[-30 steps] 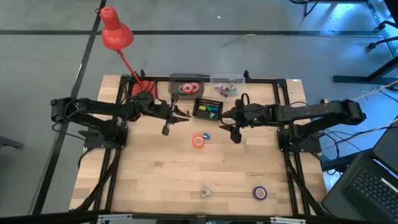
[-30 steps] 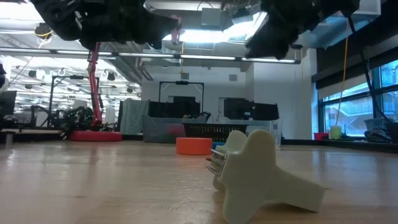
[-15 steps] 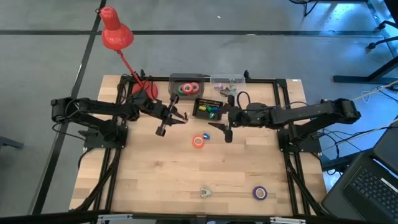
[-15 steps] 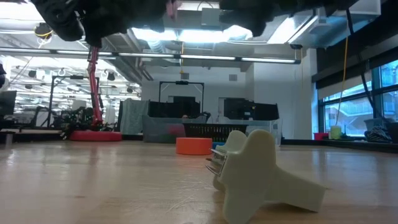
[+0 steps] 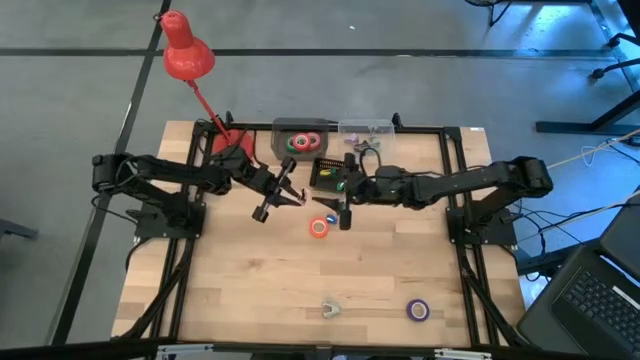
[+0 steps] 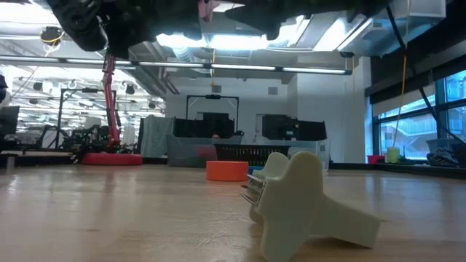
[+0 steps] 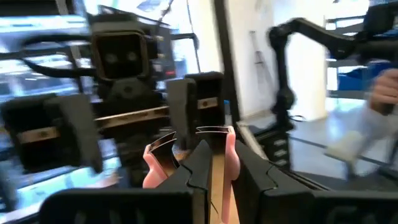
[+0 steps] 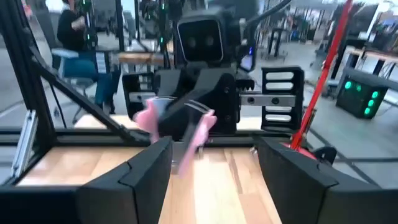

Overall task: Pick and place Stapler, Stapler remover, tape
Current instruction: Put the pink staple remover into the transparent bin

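My left gripper (image 5: 288, 193) hangs above the table's middle, shut on a pink staple remover (image 7: 228, 163), which also shows in the right wrist view (image 8: 200, 132). My right gripper (image 5: 335, 209) hovers open just to its right, facing it, above an orange tape roll (image 5: 319, 227). That roll lies flat on the table (image 6: 227, 169). A cream staple remover (image 5: 330, 308) rests on its side near the near edge (image 6: 306, 207). A purple tape roll (image 5: 417, 310) lies to its right. Green and red rolls sit in a dark bin (image 5: 300, 141). I cannot make out a stapler. My left gripper pinches the pink staple remover between its two fingers (image 7: 200, 163), coming level from the table's left. The pink body (image 7: 154, 163) shows on both sides of one finger, and its metal claws (image 7: 212, 130) point away from the wrist. It is lifted clear of the table.
A clear bin (image 5: 365, 135) and a black organizer (image 5: 333, 174) stand at the far side, behind both grippers. A red desk lamp (image 5: 187, 55) rises at the far left corner. Bare wood lies between the orange roll and the near edge.
My right gripper has travelled toward the table's left, from right of centre to just beside my left gripper, staying open. My left gripper has shifted slightly toward the near edge and turned a little, keeping hold of the pink staple remover. The things on the table have stayed put.
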`<move>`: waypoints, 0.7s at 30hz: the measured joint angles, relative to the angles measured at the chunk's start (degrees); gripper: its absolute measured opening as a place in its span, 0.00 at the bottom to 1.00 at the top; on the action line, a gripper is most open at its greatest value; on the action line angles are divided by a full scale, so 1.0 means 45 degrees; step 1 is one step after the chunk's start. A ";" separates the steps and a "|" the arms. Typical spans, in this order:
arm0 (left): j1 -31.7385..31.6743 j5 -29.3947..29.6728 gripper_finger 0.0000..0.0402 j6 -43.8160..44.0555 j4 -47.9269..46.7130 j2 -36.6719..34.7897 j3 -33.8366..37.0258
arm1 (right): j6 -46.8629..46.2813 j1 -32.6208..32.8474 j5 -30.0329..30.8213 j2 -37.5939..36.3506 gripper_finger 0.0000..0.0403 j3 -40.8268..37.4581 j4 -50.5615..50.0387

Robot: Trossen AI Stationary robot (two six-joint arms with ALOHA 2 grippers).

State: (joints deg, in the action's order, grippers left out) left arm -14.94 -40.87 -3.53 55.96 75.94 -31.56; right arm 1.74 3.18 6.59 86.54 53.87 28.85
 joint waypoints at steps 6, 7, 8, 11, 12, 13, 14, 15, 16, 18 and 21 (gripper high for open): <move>-0.0049 -0.0693 0.07 -0.0010 -0.0023 0.0112 -0.0130 | -0.0331 0.0011 -0.0054 0.0305 0.60 0.0694 -0.1092; -0.0049 -0.0697 0.07 -0.0014 -0.0041 0.0112 -0.0130 | -0.0407 0.0018 -0.0107 0.0307 0.60 0.0694 -0.1090; -0.0049 -0.0707 0.07 -0.0024 -0.0050 0.0112 -0.0130 | -0.0565 0.0019 -0.0137 0.0307 0.59 0.0699 -0.1085; -0.0065 -0.0712 0.07 -0.0049 -0.0094 0.0112 -0.0130 | -0.0674 0.0024 -0.0180 0.0307 0.55 0.0699 -0.1085; -0.0073 -0.0712 0.07 -0.0051 -0.0091 0.0112 -0.0130 | -0.0680 0.0024 -0.0181 0.0307 0.52 0.0699 -0.1085; -0.0074 -0.0712 0.07 -0.0083 -0.0091 0.0112 -0.0130 | -0.0680 0.0024 -0.0210 0.0307 0.49 0.0699 -0.1085; -0.0088 -0.0712 0.07 -0.0137 -0.0095 0.0112 -0.0130 | -0.0692 0.0024 -0.0373 0.0307 0.46 0.0699 -0.1085; -0.0109 -0.0712 0.07 -0.0146 -0.0095 0.0112 -0.0130 | -0.0748 0.0024 -0.0484 0.0307 0.43 0.0699 -0.1081; -0.0134 -0.0712 0.07 -0.0146 -0.0091 0.0112 -0.0130 | -0.0865 0.0024 -0.0577 0.0307 0.39 0.0699 -0.1056; -0.0210 -0.0712 0.07 -0.0151 -0.0095 0.0112 -0.0130 | -0.0956 0.0028 -0.0622 0.0307 0.33 0.0699 -0.0989; -0.0223 -0.0712 0.07 -0.0151 -0.0095 0.0112 -0.0130 | -0.0952 0.0029 -0.0622 0.0307 0.26 0.0699 -0.0990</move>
State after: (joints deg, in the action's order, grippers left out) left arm -15.94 -44.07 -4.21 55.53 76.44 -32.14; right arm -2.55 3.31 3.79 87.92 57.01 24.39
